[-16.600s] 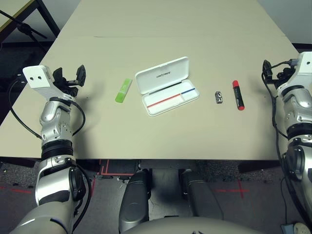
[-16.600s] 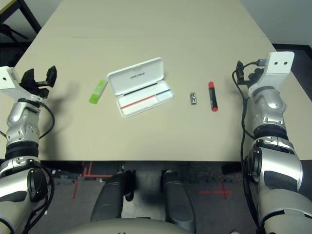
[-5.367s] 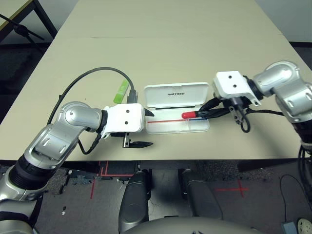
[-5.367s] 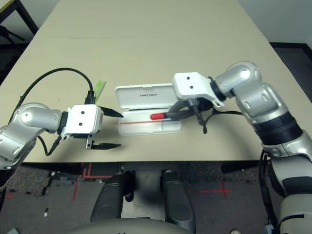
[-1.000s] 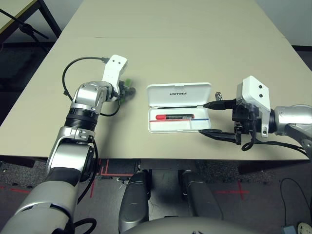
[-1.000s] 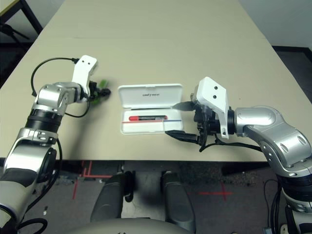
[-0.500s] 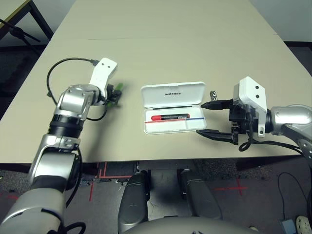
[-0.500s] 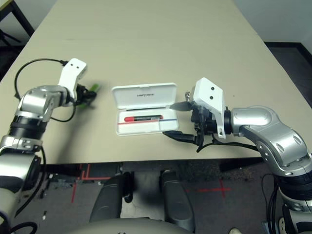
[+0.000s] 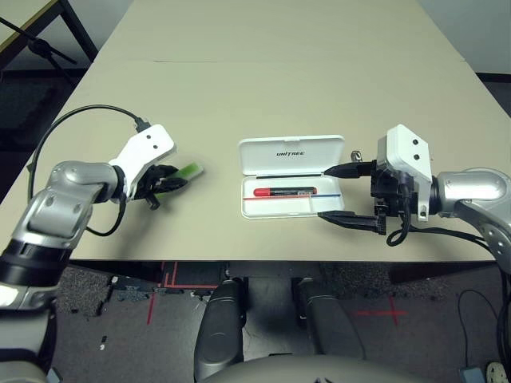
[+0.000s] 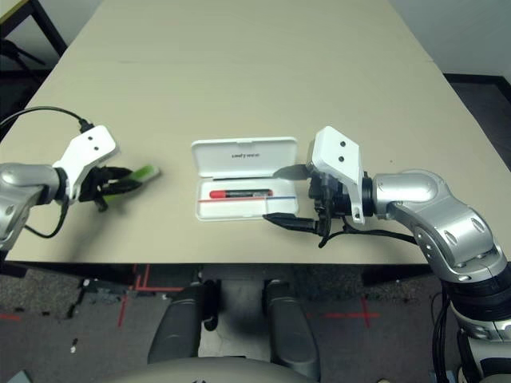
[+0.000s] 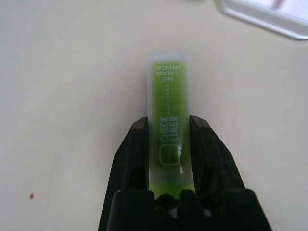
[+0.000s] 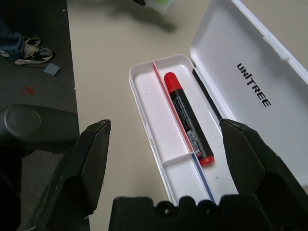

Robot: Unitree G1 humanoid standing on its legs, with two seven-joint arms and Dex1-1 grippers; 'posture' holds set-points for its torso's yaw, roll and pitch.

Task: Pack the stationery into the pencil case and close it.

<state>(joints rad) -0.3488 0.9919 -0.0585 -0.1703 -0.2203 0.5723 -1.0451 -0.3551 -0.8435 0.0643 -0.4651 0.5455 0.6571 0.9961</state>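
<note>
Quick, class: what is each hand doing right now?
Left hand: closed on the green highlighter.
Right hand: open, holding nothing, beside the open pencil case.

A: What does the room look like?
B: A long beige worktop (image 9: pixel 287 72) with a faint seam (image 9: pixel 200 61) across it. Dark grey floor (image 9: pixel 148 299) lies below, marked with red tape crosses (image 9: pixel 391 307).
A: Anything else around?
B: A second table's corner (image 9: pixel 24 16) with black legs at far left, and a shoe (image 12: pixel 29 53) on the floor.
</note>
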